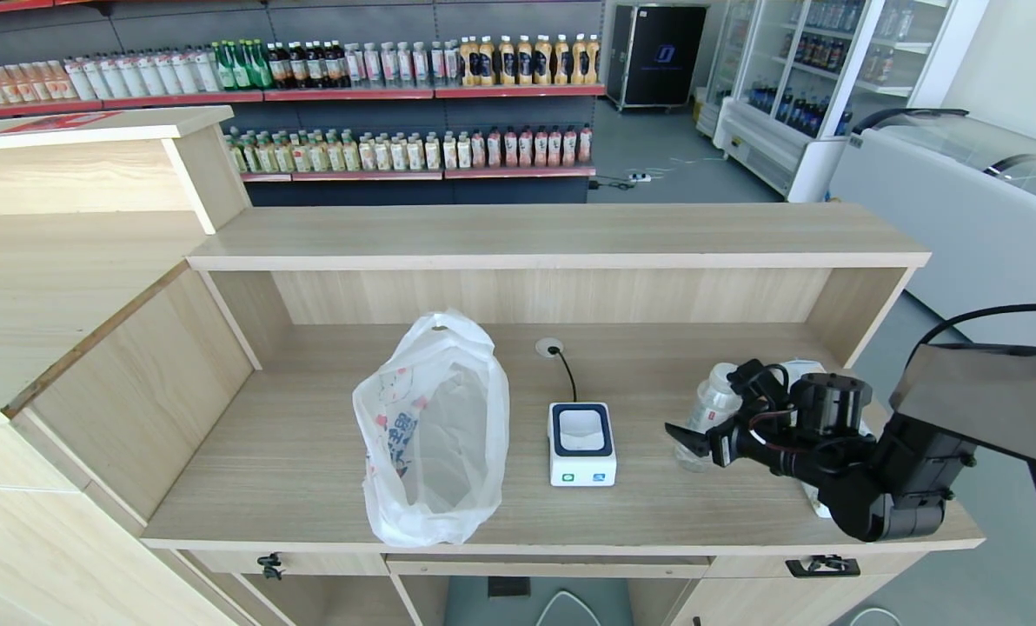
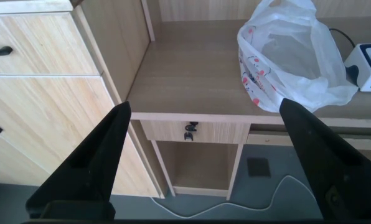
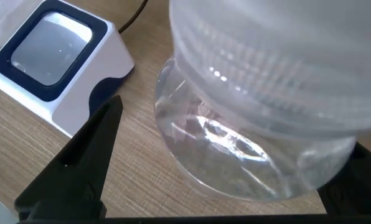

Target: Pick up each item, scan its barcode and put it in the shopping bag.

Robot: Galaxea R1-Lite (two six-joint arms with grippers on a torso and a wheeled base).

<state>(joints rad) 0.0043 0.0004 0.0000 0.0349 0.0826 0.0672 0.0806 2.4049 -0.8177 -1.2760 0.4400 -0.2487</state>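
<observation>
A clear plastic bottle (image 1: pixel 702 416) stands upright on the wooden counter (image 1: pixel 292 452), right of the scanner. My right gripper (image 1: pixel 714 402) is open and straddles it, one finger on each side. Up close the bottle (image 3: pixel 254 87) stands between the dark fingers (image 3: pixel 79 168), with a gap on the scanner side. The white-and-blue barcode scanner (image 1: pixel 581 442) sits at mid-counter, its cable running to a hole behind it. The white shopping bag (image 1: pixel 431 426) stands open to its left. My left gripper (image 2: pixel 210 162) is open, high near the counter's left front, facing the bag (image 2: pixel 291 56).
A white packet (image 1: pixel 809 372) lies partly hidden behind my right arm near the counter's right end. A raised shelf (image 1: pixel 561 235) runs along the back and side walls box the counter in. Drawers (image 2: pixel 42 50) are below on the left.
</observation>
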